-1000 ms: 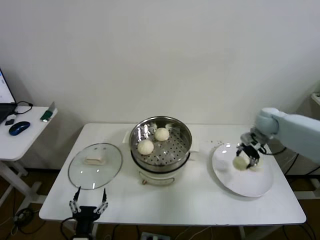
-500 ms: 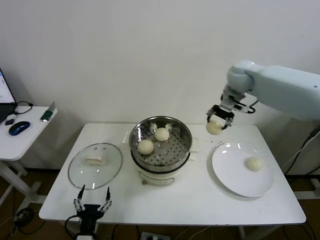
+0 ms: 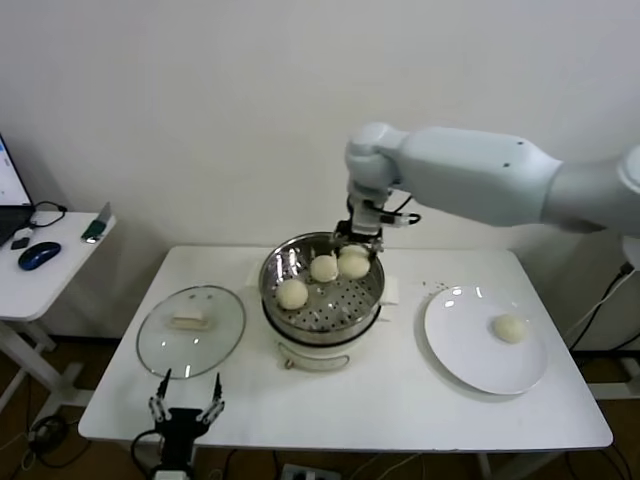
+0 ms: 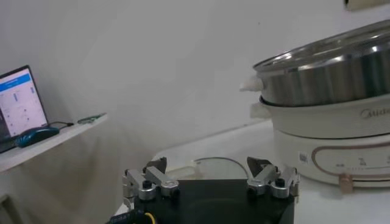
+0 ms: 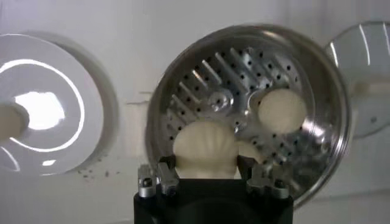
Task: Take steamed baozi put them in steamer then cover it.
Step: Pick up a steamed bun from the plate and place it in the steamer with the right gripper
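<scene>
The shiny steamer point(image 3: 322, 300) stands mid-table with two steamed baozi point(image 3: 292, 293) point(image 3: 323, 267) on its perforated tray. My right gripper point(image 3: 357, 252) hangs over the steamer's far right side, shut on a third baozi point(image 3: 354, 263). In the right wrist view this pleated baozi point(image 5: 205, 148) fills the gap of the gripper point(image 5: 206, 162) above the tray point(image 5: 244, 73), with another baozi point(image 5: 281, 111) beyond. One baozi point(image 3: 510, 328) lies on the white plate point(image 3: 460, 335). My left gripper point(image 3: 185, 412) point(image 4: 207, 165) is parked open at the table's front edge.
The glass lid point(image 3: 190, 330) with its white handle lies flat on the table left of the steamer. A side desk point(image 3: 40, 270) with a mouse and a laptop stands further left. The wall is close behind the steamer.
My right arm lifted a baozi off the plate and carried it left to above the steamer. One baozi stays on the plate. The left arm barely moved.
</scene>
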Action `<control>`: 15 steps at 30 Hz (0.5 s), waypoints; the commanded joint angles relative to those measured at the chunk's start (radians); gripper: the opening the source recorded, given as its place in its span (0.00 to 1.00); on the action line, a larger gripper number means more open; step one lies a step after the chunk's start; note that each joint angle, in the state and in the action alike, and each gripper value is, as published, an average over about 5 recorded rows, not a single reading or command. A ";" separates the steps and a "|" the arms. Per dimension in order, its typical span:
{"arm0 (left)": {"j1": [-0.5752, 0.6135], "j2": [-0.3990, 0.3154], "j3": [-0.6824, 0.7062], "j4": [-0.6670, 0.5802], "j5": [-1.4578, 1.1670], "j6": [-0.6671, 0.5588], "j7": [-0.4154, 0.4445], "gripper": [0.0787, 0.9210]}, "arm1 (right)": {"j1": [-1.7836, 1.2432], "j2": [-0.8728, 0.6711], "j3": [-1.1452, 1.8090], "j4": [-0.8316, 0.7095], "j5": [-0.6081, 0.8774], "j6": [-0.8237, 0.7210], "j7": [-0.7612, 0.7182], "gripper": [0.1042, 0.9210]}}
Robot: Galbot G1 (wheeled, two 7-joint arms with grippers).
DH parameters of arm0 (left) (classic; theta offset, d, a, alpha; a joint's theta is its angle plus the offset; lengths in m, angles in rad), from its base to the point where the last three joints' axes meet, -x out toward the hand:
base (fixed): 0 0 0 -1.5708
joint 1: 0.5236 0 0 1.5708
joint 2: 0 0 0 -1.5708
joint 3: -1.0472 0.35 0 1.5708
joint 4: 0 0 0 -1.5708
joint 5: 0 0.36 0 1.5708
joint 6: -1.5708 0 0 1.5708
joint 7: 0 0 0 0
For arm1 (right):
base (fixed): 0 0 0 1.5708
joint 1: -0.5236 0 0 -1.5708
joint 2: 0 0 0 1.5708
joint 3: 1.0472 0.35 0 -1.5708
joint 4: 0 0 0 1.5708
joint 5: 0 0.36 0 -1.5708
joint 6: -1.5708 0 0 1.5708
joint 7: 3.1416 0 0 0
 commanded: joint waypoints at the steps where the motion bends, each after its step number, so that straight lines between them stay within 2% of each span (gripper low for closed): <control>1: -0.015 0.000 0.001 0.007 -0.003 0.002 -0.001 0.88 | -0.077 0.131 -0.017 -0.003 -0.023 0.029 0.003 0.69; 15: -0.021 -0.002 -0.001 0.018 -0.006 -0.002 -0.002 0.88 | -0.106 0.094 -0.055 0.048 -0.083 0.026 0.001 0.70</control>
